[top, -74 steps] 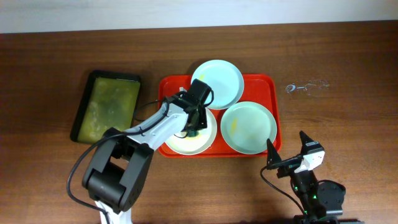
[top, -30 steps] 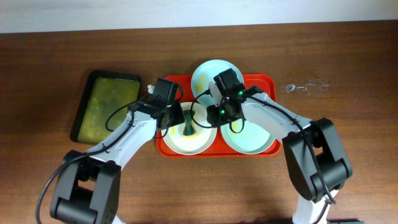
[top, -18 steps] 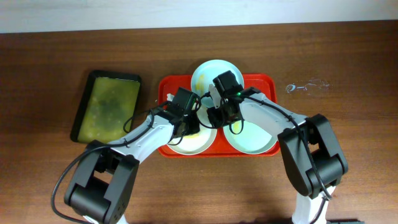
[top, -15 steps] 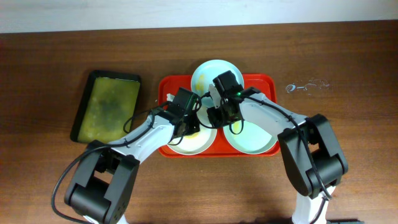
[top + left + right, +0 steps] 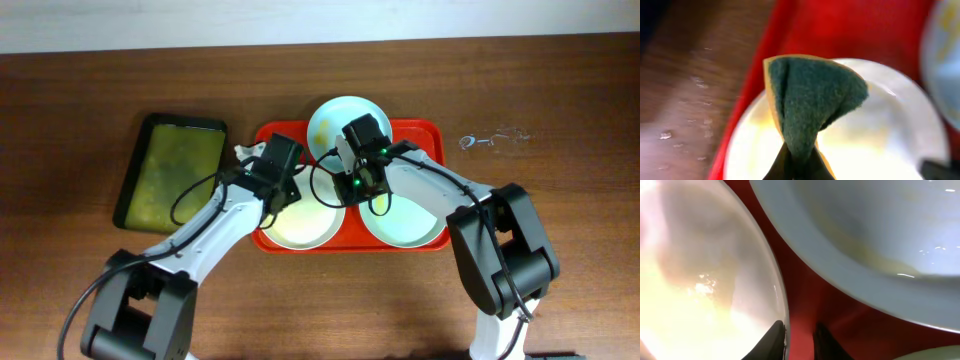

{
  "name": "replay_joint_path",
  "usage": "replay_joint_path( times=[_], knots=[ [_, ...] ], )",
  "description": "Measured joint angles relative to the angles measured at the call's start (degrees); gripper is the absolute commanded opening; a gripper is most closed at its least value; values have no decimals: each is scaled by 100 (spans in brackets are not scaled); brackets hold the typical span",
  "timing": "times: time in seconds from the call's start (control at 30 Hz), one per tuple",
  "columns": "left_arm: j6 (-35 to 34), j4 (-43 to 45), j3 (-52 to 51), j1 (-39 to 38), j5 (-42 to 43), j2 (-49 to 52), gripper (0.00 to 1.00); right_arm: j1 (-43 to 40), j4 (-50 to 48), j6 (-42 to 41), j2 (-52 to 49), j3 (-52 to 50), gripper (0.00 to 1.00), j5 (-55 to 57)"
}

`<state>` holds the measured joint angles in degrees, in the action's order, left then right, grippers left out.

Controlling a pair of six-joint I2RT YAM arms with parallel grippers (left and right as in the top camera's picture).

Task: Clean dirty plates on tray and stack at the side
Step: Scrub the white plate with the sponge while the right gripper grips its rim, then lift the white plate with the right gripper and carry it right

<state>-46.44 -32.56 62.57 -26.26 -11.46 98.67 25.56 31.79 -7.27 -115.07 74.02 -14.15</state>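
The red-orange tray (image 5: 432,130) holds three plates: pale blue (image 5: 350,115) at the back, cream-white (image 5: 305,225) at the front left, mint green (image 5: 410,215) at the front right. My left gripper (image 5: 277,192) is shut on a green sponge (image 5: 810,100) with a yellow edge, held over the left part of the cream-white plate (image 5: 880,130). My right gripper (image 5: 800,342) straddles the right rim of that cream-white plate (image 5: 700,295), one finger inside and one on the tray (image 5: 805,280), still part open. The pale blue plate (image 5: 880,220) lies just beyond.
A smaller dark tray (image 5: 170,172) with yellow-green liquid sits left of the red tray. Water drops (image 5: 490,140) lie on the wooden table to the right. The left arm reaches over the tray's left part, the right arm over its middle.
My left gripper has carried the sponge from the middle of the cream-white plate up and left toward its left rim. The right gripper has come down onto the plate's right rim.
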Motion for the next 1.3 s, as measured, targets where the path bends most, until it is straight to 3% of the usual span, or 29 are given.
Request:
replay_joint_path(
  times=[0.13,0.3,0.43,0.5,0.57,0.73,1.07,1.2,1.3],
  knots=[
    [-15,544,0,-2,597,776,0,0,-7,-2,-2,0,20,0],
    [-15,66,153,-46,177,857,0,0,-17,0,-20,0,15,-24],
    [-13,-879,83,-26,-844,216,0,7,-17,-4,-24,2,5,-46],
    [-17,-839,59,0,-977,-431,0,15,131,-26,-24,46,4,-68],
    [-15,-227,55,157,-1117,-697,0,15,697,-42,13,334,4,66],
    [-15,153,44,879,-1362,-413,0,466,2787,4,339,1731,4,2450],
    [-44,461,17,887,-1582,-256,0,2356,2927,101,391,2151,4,8756],
    [-122,459,15,898,-1580,-256,0,2356,2927,109,391,2162,4,9322],
    [-122,459,15,898,-1580,-256,0,2271,2927,107,391,2162,4,8603]
  ],
)
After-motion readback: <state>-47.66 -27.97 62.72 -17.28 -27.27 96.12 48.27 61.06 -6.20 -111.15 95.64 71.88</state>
